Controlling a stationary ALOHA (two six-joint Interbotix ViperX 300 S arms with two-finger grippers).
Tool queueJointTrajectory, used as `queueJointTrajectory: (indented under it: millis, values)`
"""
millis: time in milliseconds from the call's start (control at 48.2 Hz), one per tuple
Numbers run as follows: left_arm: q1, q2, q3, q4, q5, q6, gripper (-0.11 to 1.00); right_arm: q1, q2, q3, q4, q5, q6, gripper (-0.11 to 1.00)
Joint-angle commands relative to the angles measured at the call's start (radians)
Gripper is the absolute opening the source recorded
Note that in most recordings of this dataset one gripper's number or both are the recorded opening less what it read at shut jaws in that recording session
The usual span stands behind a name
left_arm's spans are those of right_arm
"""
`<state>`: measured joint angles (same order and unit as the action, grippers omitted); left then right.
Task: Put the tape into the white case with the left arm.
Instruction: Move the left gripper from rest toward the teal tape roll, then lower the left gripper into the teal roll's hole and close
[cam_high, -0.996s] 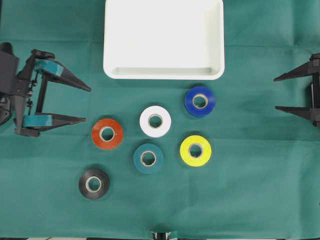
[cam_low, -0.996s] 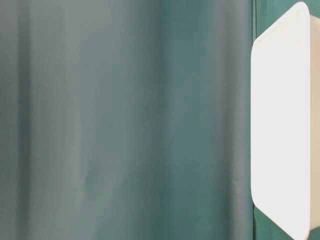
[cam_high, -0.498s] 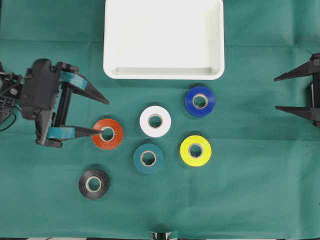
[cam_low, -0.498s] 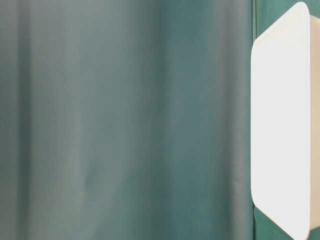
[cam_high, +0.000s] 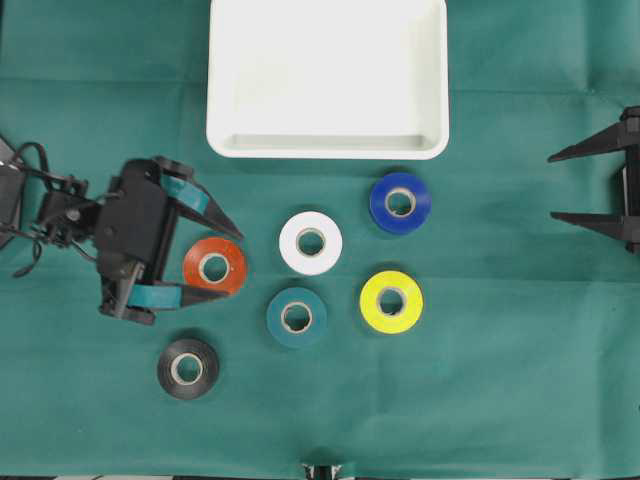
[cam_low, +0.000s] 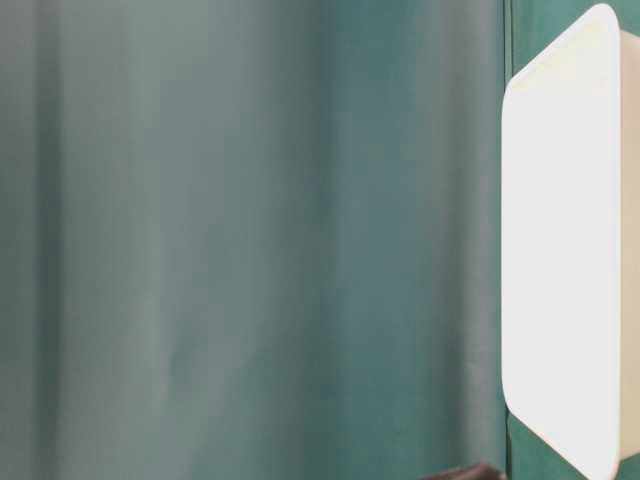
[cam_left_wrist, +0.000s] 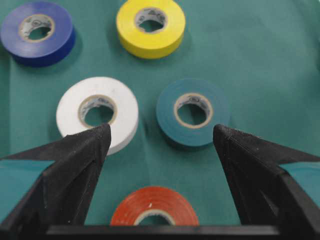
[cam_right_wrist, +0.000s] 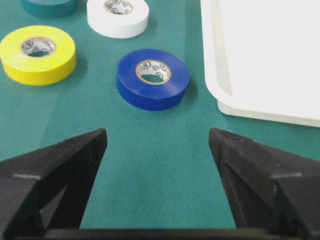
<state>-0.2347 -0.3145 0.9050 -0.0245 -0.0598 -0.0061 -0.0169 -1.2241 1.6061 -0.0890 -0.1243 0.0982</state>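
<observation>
The shallow white rectangular plastic case lies flat and empty at the far middle. Six tape rolls lie flat nearer: red, white, blue, yellow, teal, black.

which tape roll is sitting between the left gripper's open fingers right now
The orange-red roll. It lies between the open fingers of the left gripper, flat on the cloth; the white, teal, yellow, blue and black rolls all lie outside them.

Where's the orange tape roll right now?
In the overhead view the orange tape roll lies flat left of centre, between the open left gripper's fingers, with the white roll to its right and the black roll below it.
</observation>
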Motion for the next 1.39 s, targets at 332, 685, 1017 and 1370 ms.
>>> queueJointTrajectory:
  millis: [332, 685, 1017, 1370]
  values:
    - [-0.006, 0.114, -0.091, -0.002, -0.005, 0.002, 0.91, 0.000, 0.006, -0.012, -0.002, -0.011, 0.002, 0.86]
    - [-0.005, 0.218, -0.149, 0.002, -0.003, 0.020, 0.91, -0.002, 0.006, -0.012, -0.002, -0.011, 0.002, 0.86]
    - [-0.003, 0.290, -0.207, 0.003, 0.066, 0.152, 0.91, -0.002, 0.006, -0.012, -0.002, -0.011, 0.002, 0.86]
    - [-0.003, 0.411, -0.334, 0.003, 0.106, 0.210, 0.91, -0.002, 0.006, -0.012, -0.002, -0.011, 0.002, 0.86]
